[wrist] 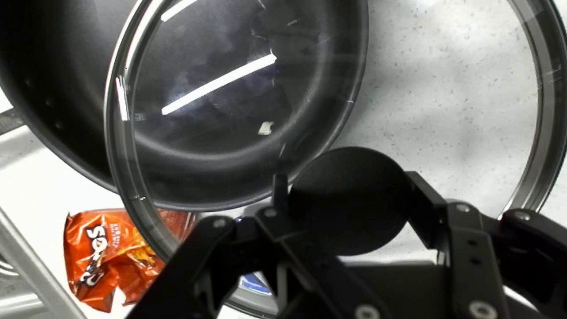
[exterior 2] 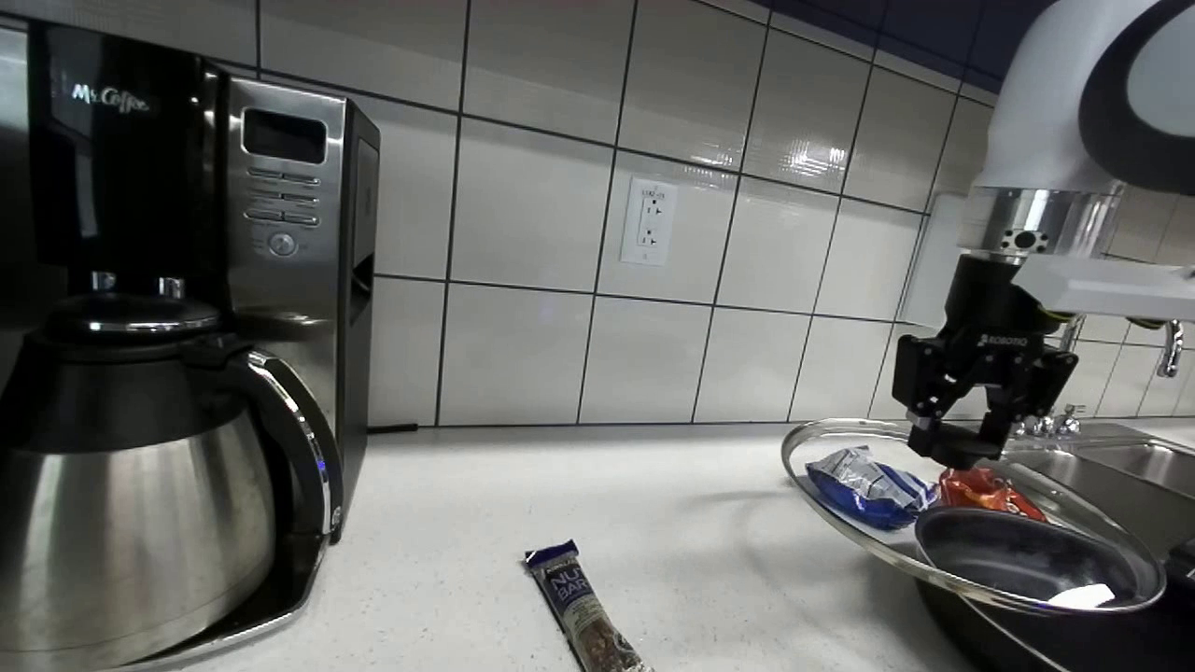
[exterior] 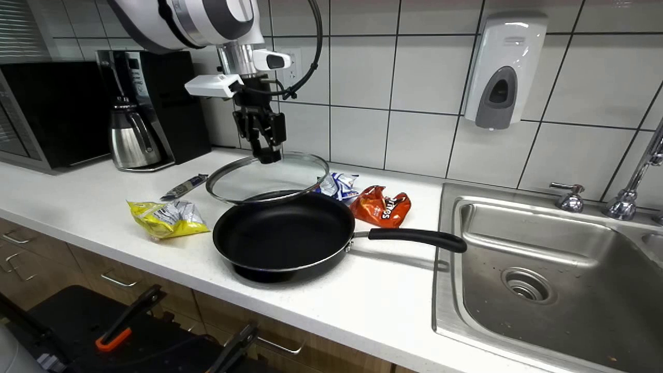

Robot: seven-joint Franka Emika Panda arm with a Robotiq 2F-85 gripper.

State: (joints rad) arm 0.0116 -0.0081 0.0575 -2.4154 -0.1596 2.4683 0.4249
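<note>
My gripper (wrist: 351, 200) is closed round the round black knob (wrist: 350, 177) of a glass lid (wrist: 549, 84), one finger on each side. In both exterior views the lid (exterior: 243, 178) hangs from the gripper (exterior: 269, 148), looking tilted, its near part over the far rim of a black frying pan (exterior: 285, 238). Whether lid and pan touch I cannot tell. The pan sits on the white counter, its black handle (exterior: 414, 237) pointing towards the sink. Through the glass in the wrist view, part of the pan's inside and of the counter shows.
A red-orange chip bag (exterior: 380, 207), a blue-white bag (exterior: 339, 185), a yellow bag (exterior: 168, 218) and a nut bar (exterior 2: 588, 607) lie around the pan. The coffee maker (exterior 2: 308, 215) stands beside the microwave (exterior: 52, 111). A steel sink (exterior: 446, 290) borders the counter; tiled wall behind.
</note>
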